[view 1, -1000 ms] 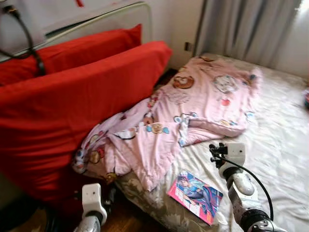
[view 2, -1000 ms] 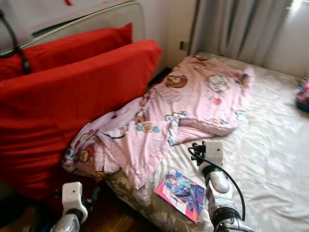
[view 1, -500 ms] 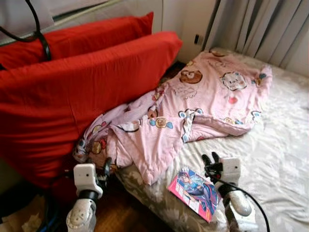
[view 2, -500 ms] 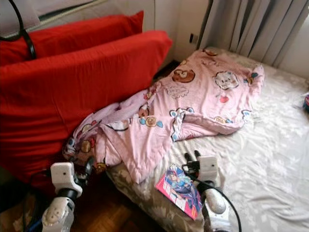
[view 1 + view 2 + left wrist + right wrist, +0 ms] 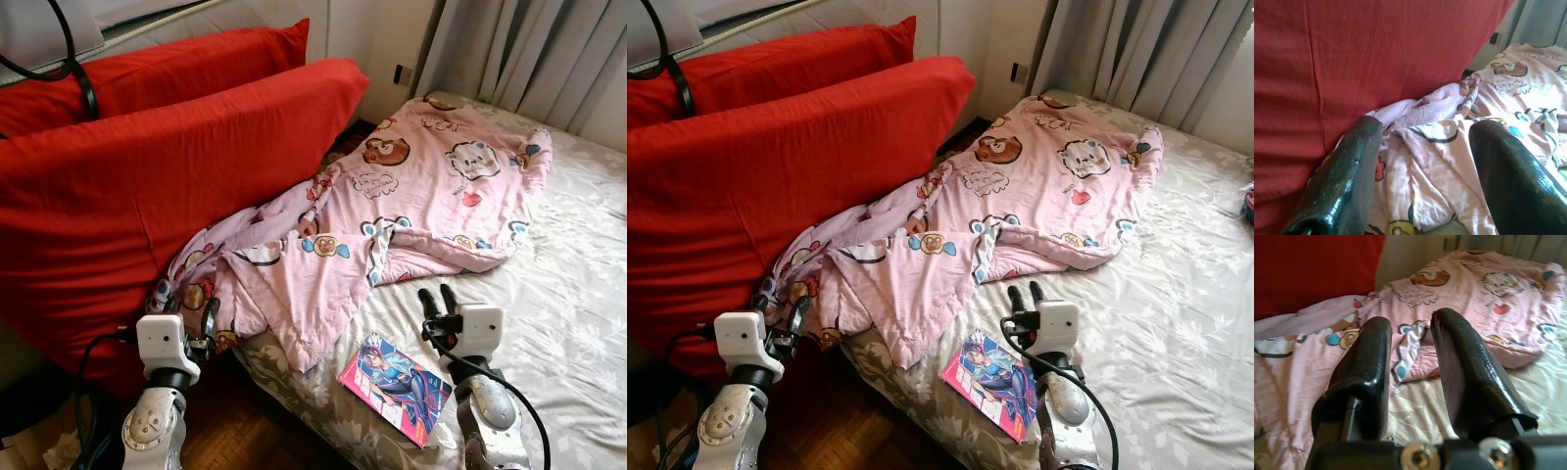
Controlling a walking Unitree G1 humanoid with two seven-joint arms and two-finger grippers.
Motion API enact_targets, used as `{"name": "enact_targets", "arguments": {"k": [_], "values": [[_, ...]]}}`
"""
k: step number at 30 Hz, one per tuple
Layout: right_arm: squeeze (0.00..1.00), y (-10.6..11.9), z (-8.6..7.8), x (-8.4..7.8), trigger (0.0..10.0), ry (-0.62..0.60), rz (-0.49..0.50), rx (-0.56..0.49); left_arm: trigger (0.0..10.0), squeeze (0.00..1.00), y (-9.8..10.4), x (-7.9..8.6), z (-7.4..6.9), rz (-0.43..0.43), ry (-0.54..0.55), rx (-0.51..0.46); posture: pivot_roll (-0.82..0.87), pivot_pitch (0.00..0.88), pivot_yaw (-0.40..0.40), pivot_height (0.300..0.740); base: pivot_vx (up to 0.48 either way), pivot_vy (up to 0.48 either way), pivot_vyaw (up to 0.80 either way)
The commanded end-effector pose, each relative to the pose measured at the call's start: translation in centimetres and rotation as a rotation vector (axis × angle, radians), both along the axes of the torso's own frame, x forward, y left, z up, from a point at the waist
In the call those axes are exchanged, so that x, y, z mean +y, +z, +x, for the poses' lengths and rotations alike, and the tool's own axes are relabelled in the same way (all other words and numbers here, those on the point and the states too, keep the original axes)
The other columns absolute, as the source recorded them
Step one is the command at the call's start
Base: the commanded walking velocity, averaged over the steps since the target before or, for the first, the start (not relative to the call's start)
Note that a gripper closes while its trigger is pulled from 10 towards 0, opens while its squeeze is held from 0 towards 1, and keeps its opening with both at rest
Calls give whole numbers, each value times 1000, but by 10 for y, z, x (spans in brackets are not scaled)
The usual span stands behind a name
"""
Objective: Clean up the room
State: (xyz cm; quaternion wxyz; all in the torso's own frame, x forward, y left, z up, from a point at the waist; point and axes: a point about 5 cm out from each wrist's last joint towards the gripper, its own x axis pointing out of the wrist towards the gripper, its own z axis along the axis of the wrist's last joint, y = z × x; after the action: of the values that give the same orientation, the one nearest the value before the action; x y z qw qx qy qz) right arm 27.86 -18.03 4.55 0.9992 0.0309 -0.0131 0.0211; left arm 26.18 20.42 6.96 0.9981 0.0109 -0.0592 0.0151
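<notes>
A pink blanket (image 5: 392, 225) lies crumpled across the bed (image 5: 578, 313), one end spilling over the edge against the red cushions (image 5: 147, 186), so it likely needs straightening. The left end effector (image 5: 192, 319), fingers apart and empty, hovers just beside that hanging end, seemingly lined up to grab it. The right end effector (image 5: 440, 300), also open and empty, sits over the sheet beside a book (image 5: 395, 387).

Silver arms w/ white wrist blocks, black cables, glossy black pincer fingers (image 5: 1464, 377).
</notes>
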Motion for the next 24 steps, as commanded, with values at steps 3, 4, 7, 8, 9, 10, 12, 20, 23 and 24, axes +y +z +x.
{"name": "enact_targets", "arguments": {"k": [3,4,7,8,9,10,12,20,23,24], "values": [[0,-5,-10,-16,10000,-79,12,29,10000,0,-2,-1,-5,-17,0,26,-62,93,-21,740,0,0,0],[0,-5,-10,-16,10000,-79,12,29,10000,0,-2,-1,-5,-17,0,26,-62,93,-21,740,0,0,0],[0,-3,-12,-22,10000,-117,20,24,10000,0,-1,-3,-6,-7,-24,39,-76,100,-9,740,0,0,0],[0,-2,-12,-23,10000,-123,22,24,10000,0,-1,-4,-6,-6,-26,43,-81,98,-6,740,0,0,0],[0,-2,-13,-23,10000,-135,18,35,10000,0,-2,-4,-7,-6,-31,50,-85,91,-5,740,0,0,0],[0,-3,-14,-22,10000,-135,15,45,10000,0,-2,-4,-8,-7,-32,55,-86,88,-5,735,0,0,0],[0,-4,-15,-21,10000,-128,17,50,10000,0,-2,-5,-9,-8,-31,57,-87,83,-8,725,0,0,0],[0,-2,-17,-18,10000,-110,14,46,10000,0,-7,-8,-11,-21,-40,92,-96,65,-9,685,0,0,0],[0,-3,-17,-19,10000,-112,8,54,10000,0,-9,-8,-12,-24,-37,99,-99,64,-9,685,0,0,0],[0,-3,-17,-19,10000,-114,10,54,10000,0,-9,-8,-13,-25,-36,100,-101,64,-10,685,0,0,0]]}}
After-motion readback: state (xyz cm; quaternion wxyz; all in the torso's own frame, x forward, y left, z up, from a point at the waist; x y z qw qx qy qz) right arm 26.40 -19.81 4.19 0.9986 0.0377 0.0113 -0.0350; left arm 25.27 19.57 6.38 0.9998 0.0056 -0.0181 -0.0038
